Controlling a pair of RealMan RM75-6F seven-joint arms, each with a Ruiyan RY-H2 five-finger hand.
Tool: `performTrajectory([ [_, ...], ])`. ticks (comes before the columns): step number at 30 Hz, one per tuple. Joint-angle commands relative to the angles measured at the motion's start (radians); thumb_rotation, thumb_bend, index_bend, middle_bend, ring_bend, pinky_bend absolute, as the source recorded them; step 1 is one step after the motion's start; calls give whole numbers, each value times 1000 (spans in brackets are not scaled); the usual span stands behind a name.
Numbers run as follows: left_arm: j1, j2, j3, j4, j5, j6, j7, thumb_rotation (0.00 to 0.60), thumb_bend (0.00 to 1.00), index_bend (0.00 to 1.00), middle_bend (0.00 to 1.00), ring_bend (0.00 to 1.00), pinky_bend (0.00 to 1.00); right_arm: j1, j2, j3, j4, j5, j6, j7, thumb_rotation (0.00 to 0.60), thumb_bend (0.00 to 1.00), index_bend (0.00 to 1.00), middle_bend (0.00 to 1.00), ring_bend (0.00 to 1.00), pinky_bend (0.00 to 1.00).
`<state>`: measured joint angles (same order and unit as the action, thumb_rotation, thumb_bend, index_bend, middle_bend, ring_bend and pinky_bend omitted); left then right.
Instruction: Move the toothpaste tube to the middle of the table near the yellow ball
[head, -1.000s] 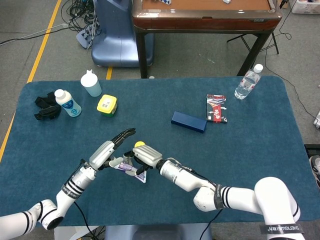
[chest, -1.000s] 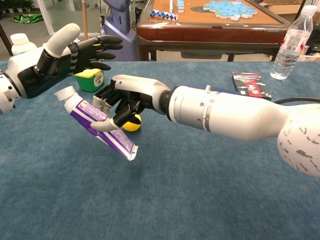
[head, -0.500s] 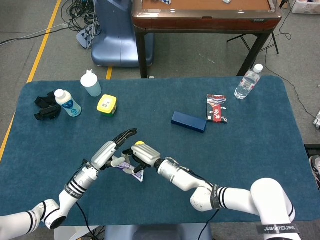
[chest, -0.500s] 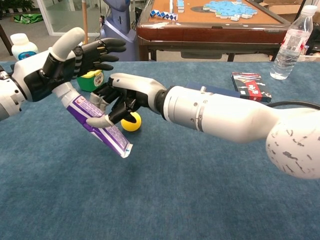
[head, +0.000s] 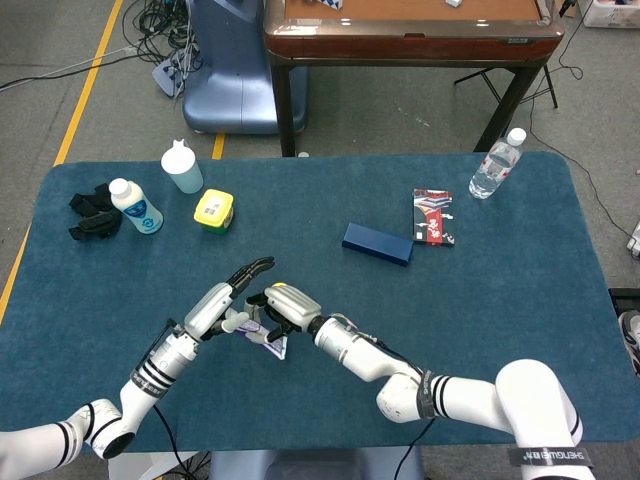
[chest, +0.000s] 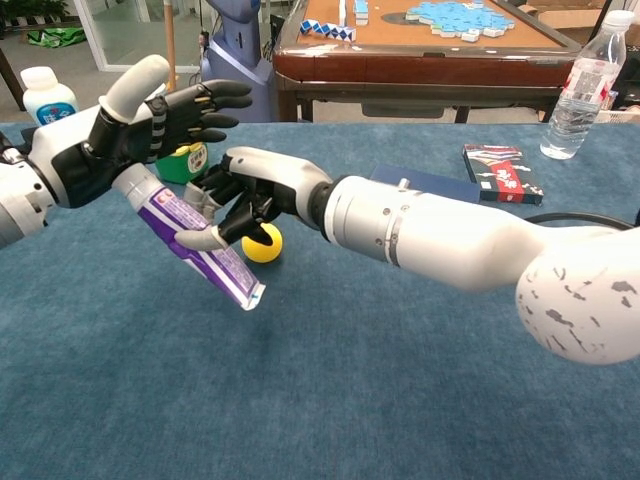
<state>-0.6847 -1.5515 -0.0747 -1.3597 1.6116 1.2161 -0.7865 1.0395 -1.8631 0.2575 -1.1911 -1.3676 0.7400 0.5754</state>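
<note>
A blue cloth is covering the table (head: 520, 260), which is standing on grey floor marked with a yellow line (head: 85, 85). Behind it, a brown wooden table (head: 410, 30) is carrying blue and white tiles (chest: 455, 15).

Near the middle, the right hand (chest: 250, 190) is gripping the toothpaste tube (chest: 195, 245), its fingers (chest: 200, 238) wrapping the purple and white body and holding it tilted above the cloth, crimped end lowest. The yellow ball (chest: 263, 243) is lying just behind the tube. The left hand (chest: 150, 110) is hovering by the cap end with fingers spread, grasping nothing.

Farther off are sitting a water bottle (head: 497, 164), a dark blue box (head: 377, 243), a red and black pack (head: 432, 216), a yellow-lidded tub (head: 214, 210) and a white bottle (head: 134, 205).
</note>
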Motion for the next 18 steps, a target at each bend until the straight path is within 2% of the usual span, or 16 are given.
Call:
performTrajectory([
  [1,-2,0,1,-3,-4,-5,-18,0,3,0,0,0,0,2,-5,1,9,-6,1,12,600,978,1000,908,853,783],
  [14,-5,-14,-3,5,-11,-2,-59,0,3,0,0,0,0,8,-13,-3,36,-34,5,69,600,979,1000,910,856,783],
  [18,-4,-5,-4,11,-3,8,-31,0,2,0,0,0,0,13,10,-23,24,-50,-13,52,600,979,1000,910,857,783],
])
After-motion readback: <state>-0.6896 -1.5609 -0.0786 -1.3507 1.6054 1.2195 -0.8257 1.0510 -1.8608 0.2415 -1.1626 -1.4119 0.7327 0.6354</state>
